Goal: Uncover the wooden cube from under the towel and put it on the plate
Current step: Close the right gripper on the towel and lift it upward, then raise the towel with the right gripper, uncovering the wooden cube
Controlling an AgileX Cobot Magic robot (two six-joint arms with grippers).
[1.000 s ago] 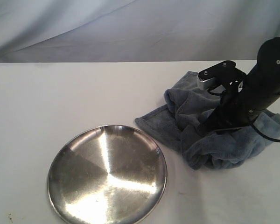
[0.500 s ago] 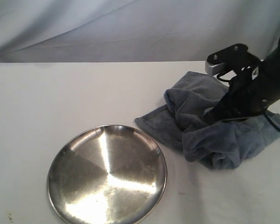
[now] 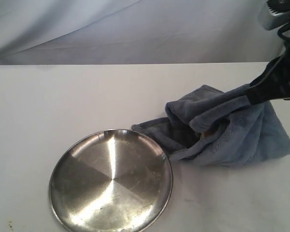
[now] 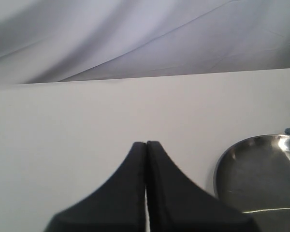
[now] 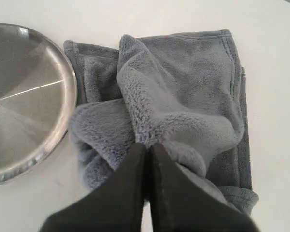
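Observation:
The blue-grey towel [image 3: 232, 130] lies bunched to the right of the plate [image 3: 111, 179], with its upper right part pulled up off the table. My right gripper [image 3: 253, 96] is shut on a fold of that towel [image 5: 183, 96], its jaws pressed together at the pinch [image 5: 148, 145]. The wooden cube is almost wholly hidden; only a small brown sliver [image 3: 201, 134] shows in the dark gap under the raised fold. The steel plate [image 5: 24, 96] is bare, and the towel's hem touches its rim. My left gripper [image 4: 146, 143] is shut on nothing, over bare table near the plate [image 4: 261, 169].
A white tabletop [image 3: 63, 96] runs back to a draped grey cloth backdrop [image 3: 135, 29]. The right arm's black body [image 3: 280, 72] reaches in from the upper right corner of the exterior view.
My right gripper has risen up and to the right with the towel pinched in it. The towel has stretched upward, and a gap has opened beneath its fold.

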